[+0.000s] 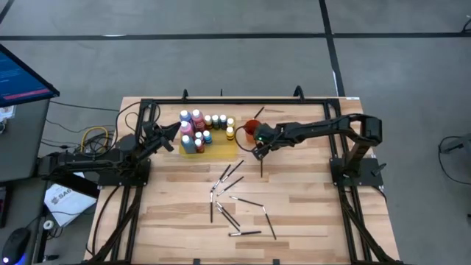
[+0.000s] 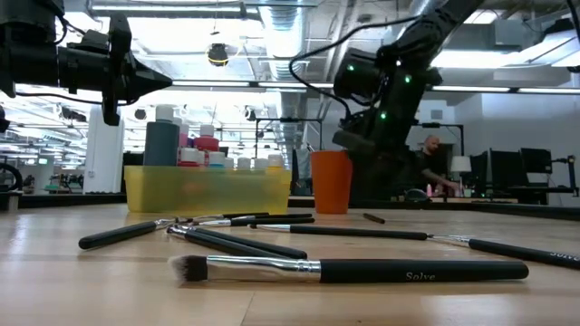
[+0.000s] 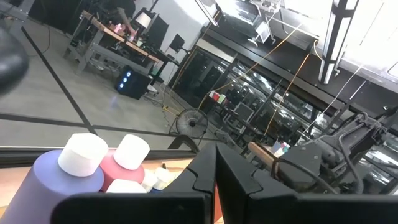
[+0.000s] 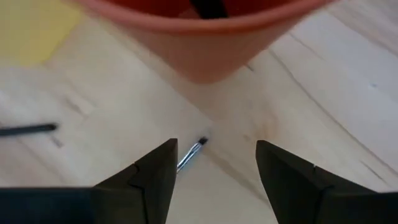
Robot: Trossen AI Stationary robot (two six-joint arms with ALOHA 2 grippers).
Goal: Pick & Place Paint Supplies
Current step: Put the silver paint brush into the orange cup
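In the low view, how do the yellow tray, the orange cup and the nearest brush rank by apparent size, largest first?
1. Nearest brush: widest, though nearness to the camera inflates it.
2. Yellow tray.
3. Orange cup.
The tray and cup stand farther back, so only apparent size is ranked.

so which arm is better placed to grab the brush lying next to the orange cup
Right. The right gripper hangs open beside the orange cup, directly over that brush, while the left gripper sits across the tray by the bottles.
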